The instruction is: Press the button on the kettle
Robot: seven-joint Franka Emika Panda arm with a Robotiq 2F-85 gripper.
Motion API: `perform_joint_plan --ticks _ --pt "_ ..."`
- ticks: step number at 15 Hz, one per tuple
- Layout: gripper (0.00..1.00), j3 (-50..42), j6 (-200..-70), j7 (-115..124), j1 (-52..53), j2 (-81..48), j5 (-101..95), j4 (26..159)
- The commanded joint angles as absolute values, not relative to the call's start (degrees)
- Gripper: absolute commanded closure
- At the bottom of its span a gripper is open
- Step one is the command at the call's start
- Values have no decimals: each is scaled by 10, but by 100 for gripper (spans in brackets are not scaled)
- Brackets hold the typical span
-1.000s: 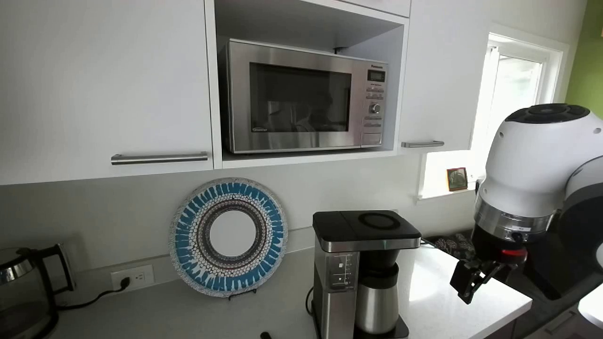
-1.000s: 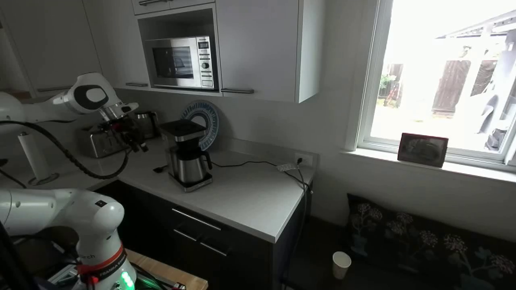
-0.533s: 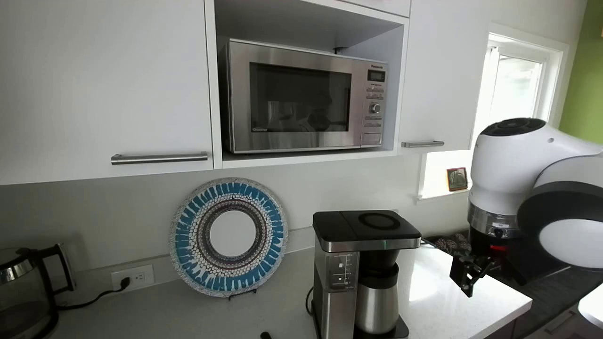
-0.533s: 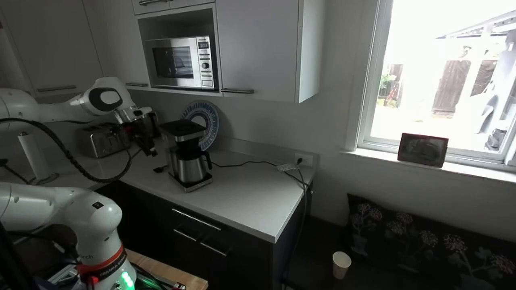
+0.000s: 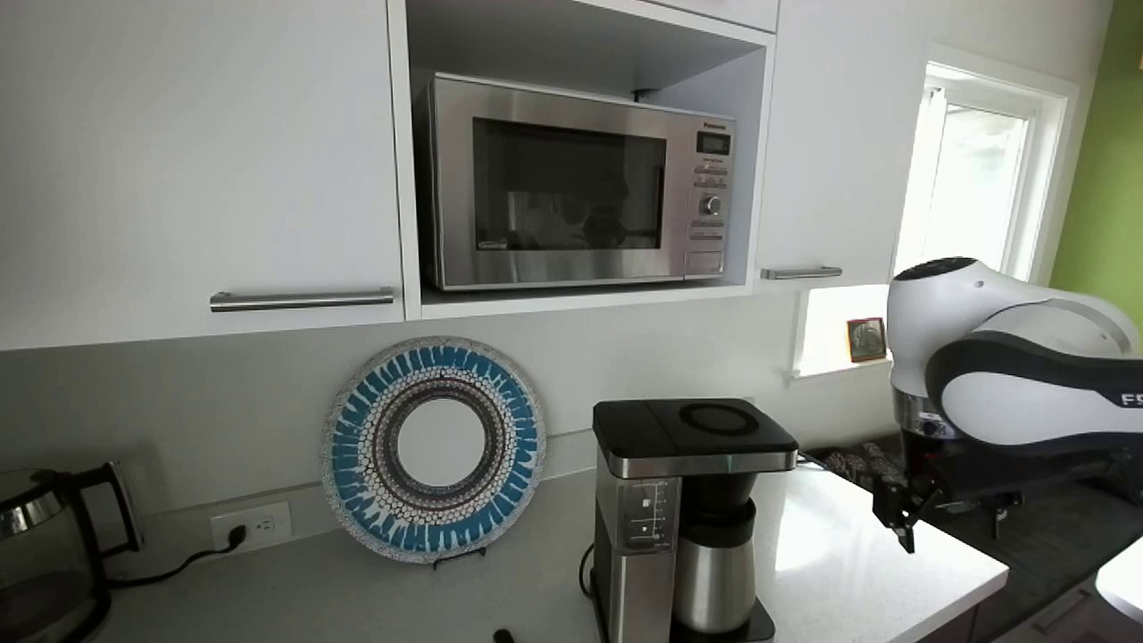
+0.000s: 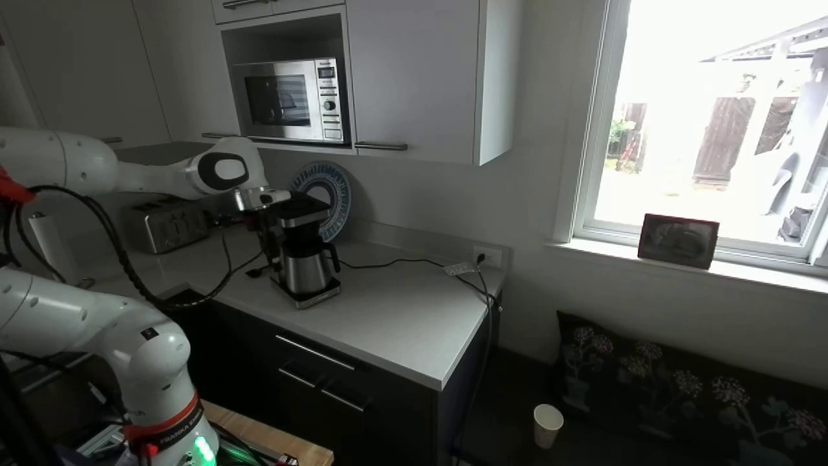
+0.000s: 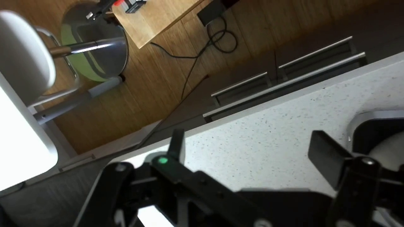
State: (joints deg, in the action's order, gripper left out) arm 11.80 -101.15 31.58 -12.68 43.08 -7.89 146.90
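The black two-fingered claw (image 7: 247,143) has its fingers (image 7: 326,159) spread wide, nothing held, only the pale speckled worktop (image 7: 262,126) showing below the gap. Near it rises a tall coffee maker (image 5: 638,572), black on top and brushed steel down the body; worktop shows between the two in an exterior view, so I take them as apart. That neighbour worries me most: a sideways swing with the fingers this wide could clip it or its steel carafe (image 5: 714,585). The black cable (image 6: 178,306) looping under the white robot arm (image 6: 158,180) might catch on the worktop's edge if the arm dips. And one lone finger could slip off the button when the press comes.

Past the coffee maker and a tilted, round blue-ringed platter (image 5: 513,446), the kettle (image 5: 45,554) stands well apart from the claw: a see-through jug with a steel collar (image 5: 34,513) and squared black handle (image 5: 125,507), half cut off by the edge in an exterior view. It looks upright, handle toward the platter; a black cord (image 5: 143,583) runs from beside it to the white wall socket (image 5: 252,525). I can't make out its button, or any light on it.
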Motion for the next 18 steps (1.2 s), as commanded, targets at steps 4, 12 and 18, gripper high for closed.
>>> perform_joint_plan --ticks 4,12,18 --pt "0 39 -1073 331 -152 374 -83 1490" --pt "0 38 -1068 329 -146 380 -85 1483" --pt "0 16 -1085 348 -169 292 -83 1451"
